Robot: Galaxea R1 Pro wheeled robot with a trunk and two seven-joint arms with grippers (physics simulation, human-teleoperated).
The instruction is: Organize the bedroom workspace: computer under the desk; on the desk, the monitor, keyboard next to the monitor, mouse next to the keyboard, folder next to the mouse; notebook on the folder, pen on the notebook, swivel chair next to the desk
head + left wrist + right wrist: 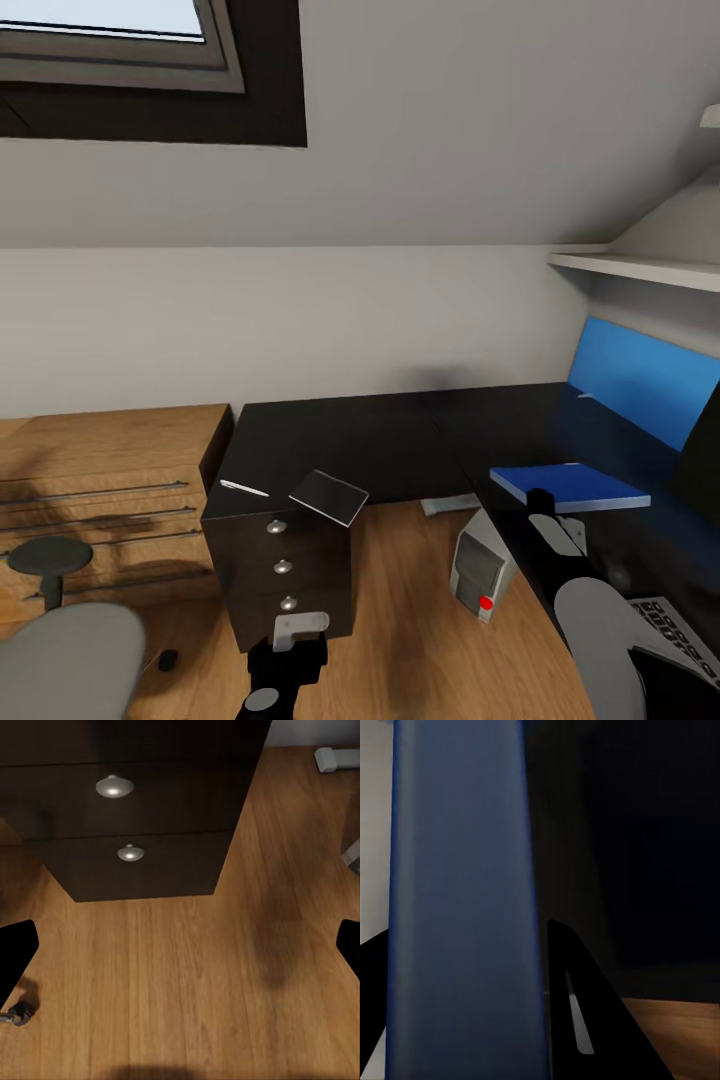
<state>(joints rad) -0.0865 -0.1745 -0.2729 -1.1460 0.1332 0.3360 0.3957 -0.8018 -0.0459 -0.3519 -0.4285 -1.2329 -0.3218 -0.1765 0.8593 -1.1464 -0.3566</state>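
Room: sloped-ceiling bedroom with pale walls, a wooden floor (420, 620) and a dark-framed skylight (120, 40) at the upper left of the head view
Swivel chair: grey seat (60, 660) at the lower left corner, one round black armrest (48, 556) just above it
Chair caster: small black lump (168, 660) on the floor beside the chair seat
Left gripper: (290, 650) low at centre, hanging over the floor in front of the drawer unit; in the left wrist view its black fingertips (16, 949) sit wide apart at the frame edges, holding nothing
Keyboard: grey keys (672, 625) at the lower right corner, on the desk
Right gripper: (545, 505) right of centre, clamped on the near edge of the folder; the right wrist view has blue filling the space between its dark fingers (585, 1012)
Computer: silver-grey tower (482, 572) with a red dot, standing on the floor by the desk's inner corner
Drawer unit: black, three silver knobs (282, 566); two knobs show in the left wrist view (114, 787)
Notebook: dark slab with pale edges (329, 496), tilted at the desk's front edge above the drawers
Pen: thin white stick (243, 488) lying on the desk just left of the notebook
Folder: bright blue rectangle (575, 485), flat above the right wing of the desk
Desk: glossy black L-shaped top (380, 440) running along the back wall and down the right side
Cabinet: light wooden drawers (110, 490) at middle left
Far right: blue wall panel (640, 385) under a white shelf (640, 268)
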